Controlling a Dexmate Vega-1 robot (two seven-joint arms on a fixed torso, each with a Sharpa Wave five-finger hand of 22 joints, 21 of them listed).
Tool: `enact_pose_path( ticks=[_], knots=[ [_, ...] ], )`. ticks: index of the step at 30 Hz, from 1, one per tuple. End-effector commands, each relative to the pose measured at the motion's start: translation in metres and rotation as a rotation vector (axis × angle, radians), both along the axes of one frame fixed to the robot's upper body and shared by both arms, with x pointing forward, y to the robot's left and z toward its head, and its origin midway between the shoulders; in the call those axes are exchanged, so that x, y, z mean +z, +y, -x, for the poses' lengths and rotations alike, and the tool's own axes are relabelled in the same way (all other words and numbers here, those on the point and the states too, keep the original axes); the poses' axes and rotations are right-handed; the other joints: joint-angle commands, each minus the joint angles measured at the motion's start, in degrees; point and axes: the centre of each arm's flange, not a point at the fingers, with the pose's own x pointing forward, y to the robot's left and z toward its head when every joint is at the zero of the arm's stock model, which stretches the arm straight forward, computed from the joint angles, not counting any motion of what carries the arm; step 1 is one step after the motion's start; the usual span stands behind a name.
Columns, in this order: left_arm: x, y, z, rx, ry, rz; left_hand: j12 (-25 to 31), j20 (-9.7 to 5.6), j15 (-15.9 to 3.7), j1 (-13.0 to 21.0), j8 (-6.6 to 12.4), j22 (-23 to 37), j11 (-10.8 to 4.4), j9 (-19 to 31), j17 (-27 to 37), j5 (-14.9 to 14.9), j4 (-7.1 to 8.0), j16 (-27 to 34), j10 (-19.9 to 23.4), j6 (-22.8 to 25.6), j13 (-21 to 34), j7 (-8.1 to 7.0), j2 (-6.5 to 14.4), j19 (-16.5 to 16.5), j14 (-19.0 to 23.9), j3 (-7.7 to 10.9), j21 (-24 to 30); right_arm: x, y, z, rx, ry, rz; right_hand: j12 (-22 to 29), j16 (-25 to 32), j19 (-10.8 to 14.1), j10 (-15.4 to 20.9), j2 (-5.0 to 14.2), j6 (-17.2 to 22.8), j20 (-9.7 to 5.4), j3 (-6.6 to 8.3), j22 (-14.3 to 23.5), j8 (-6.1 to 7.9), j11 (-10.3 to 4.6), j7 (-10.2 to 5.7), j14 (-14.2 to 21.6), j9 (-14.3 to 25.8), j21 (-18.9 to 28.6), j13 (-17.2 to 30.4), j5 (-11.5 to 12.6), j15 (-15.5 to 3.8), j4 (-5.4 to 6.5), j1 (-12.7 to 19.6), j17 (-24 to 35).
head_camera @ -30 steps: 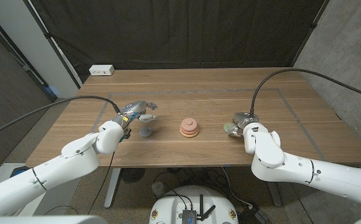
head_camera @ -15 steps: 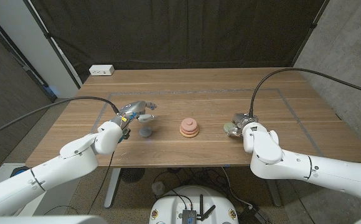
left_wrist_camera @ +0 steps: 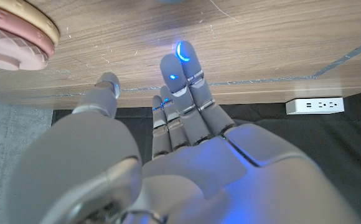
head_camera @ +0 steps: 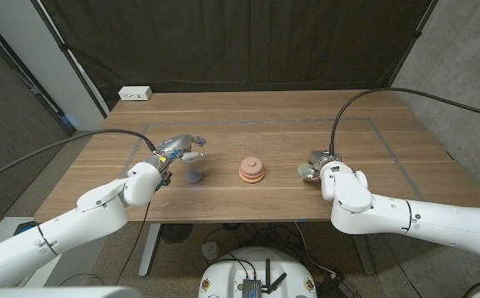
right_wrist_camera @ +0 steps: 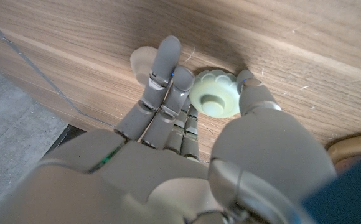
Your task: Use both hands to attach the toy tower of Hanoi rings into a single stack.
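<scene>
Reaching in from the near corners: two white arms, bent at the elbow, forearms angled toward the table's middle.

On the right, right hand (head_camera: 317, 168) low at the table, thumb and fingers part open around one pale green ring (right_wrist_camera: 215, 94); in the right wrist view, thumb on one side of that scalloped piece, fingers (right_wrist_camera: 165, 65) on the other, the ring against the wood. Not yet holding the green ring, then. Just beside the fingertips, a faint pale round shape on the wood, too blurred to name.

On the left, left hand (head_camera: 176, 152) raised a little above the table, fingers spread and extended with nothing between them; in the left wrist view fingers (left_wrist_camera: 182, 78) straight, thumb apart, a blue glow on the tips. Wide and empty. Directly beneath and just beyond the fingertips, one grey-blue ring (head_camera: 194, 175) on the wooden table (head_camera: 273, 112).

Between the two hands, at the middle, one stack (head_camera: 252, 170) of pink and orange rings, well apart from both loose pieces. Exact count of rings in the stack hard to tell; three separate groups in all.

Farther back, at the table's far left corner, one white power strip (head_camera: 135, 93).
</scene>
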Motion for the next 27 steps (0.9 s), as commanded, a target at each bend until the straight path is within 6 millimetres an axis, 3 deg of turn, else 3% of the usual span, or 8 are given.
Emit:
enact_pose_path(
  ticks=[1, 15, 27],
  knots=[
    [-0.0035, 0.0026, 0.0004, -0.002, 0.009, 0.007, 0.12, -5.05, -5.75, 0.19, 0.01, 0.02, 0.07, 0.13, 0.19, 0.15, -0.08, -0.03, 0.51, 0.41, 0.16, 0.10, 0.64, 0.44, 0.57, 0.45, 0.34, -0.0023, 0.0015, -0.0004, -0.001, 0.016, 0.008, 0.57, 0.50, 0.62, 1.28, 0.86, 1.07, -4.14, -0.02, 0.07, 0.44, -0.38, -0.69, 1.16, -0.09, 0.24, 0.34, 0.05, -2.56, 0.00, 0.16, 0.49],
    [-0.0048, 0.0032, 0.0029, -0.004, 0.009, 0.008, 0.01, -5.01, -5.75, -0.10, 0.03, 0.00, 0.20, 0.17, 0.28, 0.23, -0.04, -0.15, 0.61, 0.69, 0.19, 0.20, 1.02, 0.47, 0.57, 0.86, 0.37, -0.0024, 0.0017, 0.0023, -0.002, -0.017, 0.010, 3.32, 1.96, 2.56, 10.29, 2.37, 6.43, -4.29, 0.76, 0.05, 2.15, -3.51, -3.22, 3.19, -0.17, 0.84, 1.66, 0.14, -2.58, -0.24, 1.31, 2.84],
    [-0.0040, 0.0053, 0.0048, -0.001, 0.002, 0.008, 0.00, -5.05, -5.75, -0.34, 0.03, -0.02, 0.11, 0.21, 0.26, 0.31, -0.12, -0.33, 0.86, 0.92, 0.32, 0.23, 1.21, 0.57, 0.49, 1.25, 0.40, 0.0006, 0.0007, 0.0071, 0.010, -0.064, -0.006, 4.65, 4.69, 4.24, 15.41, 3.99, 10.25, -4.36, 1.95, -0.03, 3.30, -4.19, -3.54, 5.88, -0.13, 1.14, 2.74, 0.29, -2.54, -0.30, 2.43, 4.44]
  ],
)
